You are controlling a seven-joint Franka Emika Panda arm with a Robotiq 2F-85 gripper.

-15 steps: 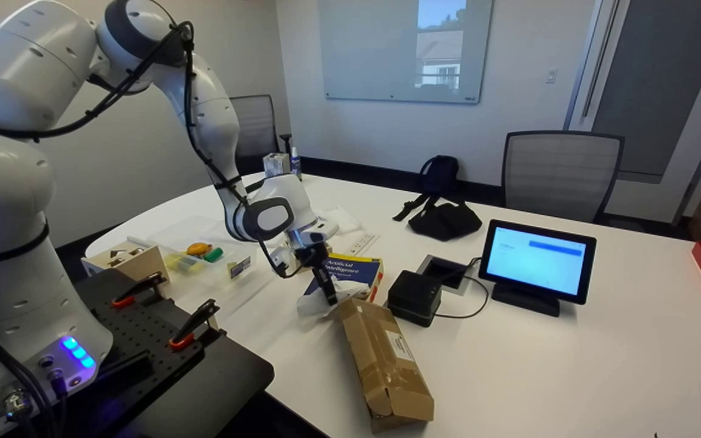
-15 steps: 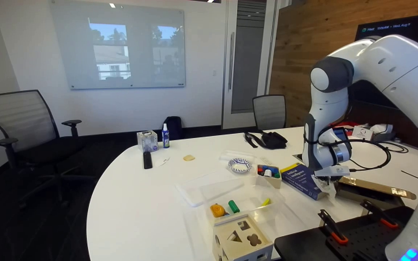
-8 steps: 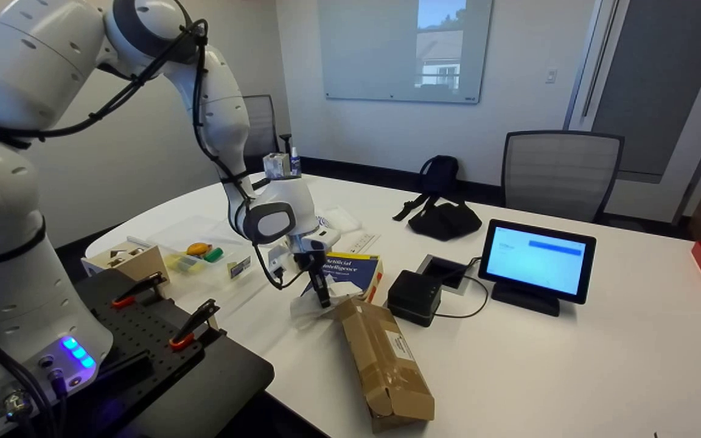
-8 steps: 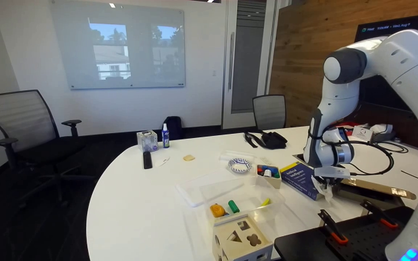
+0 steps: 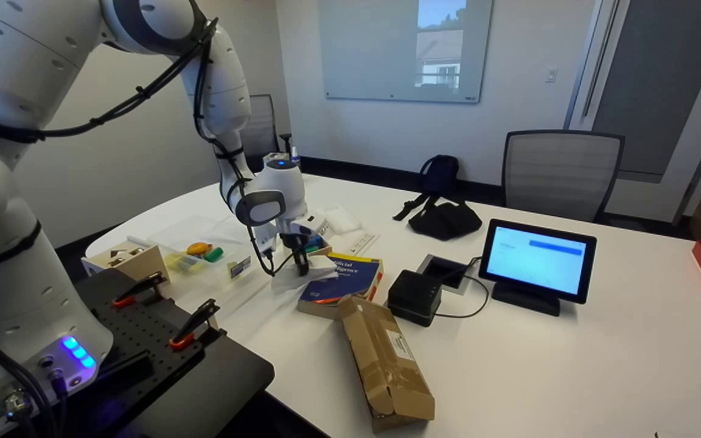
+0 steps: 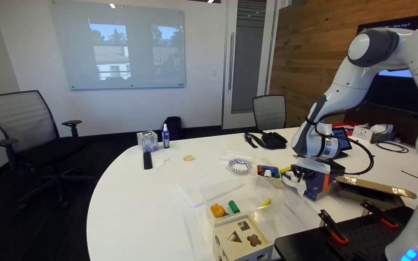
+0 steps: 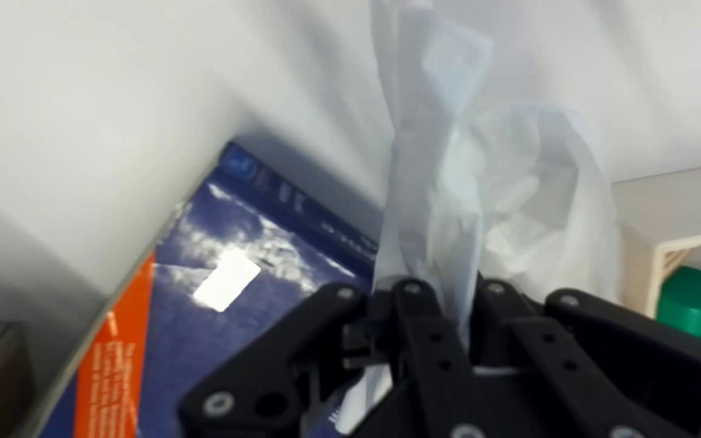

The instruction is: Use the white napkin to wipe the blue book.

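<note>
The blue book lies flat on the table and also shows in an exterior view and the wrist view. My gripper is shut on the crumpled white napkin, at the book's spine side. In the wrist view the napkin is pinched between the fingers and spreads beyond them past the spine. It hangs below the gripper in an exterior view, where the napkin hides part of the book's edge. I cannot tell whether it touches the cover.
A brown carton lies against the near end of the book. A small wooden box of coloured blocks stands close beside the book. A clear tub, a shape-sorter box, a black box and a tablet stand around.
My gripper, with the napkin, has moved from the book's end near the carton along the spine side, toward the box of blocks. The book's near end with its orange strip is now uncovered.
</note>
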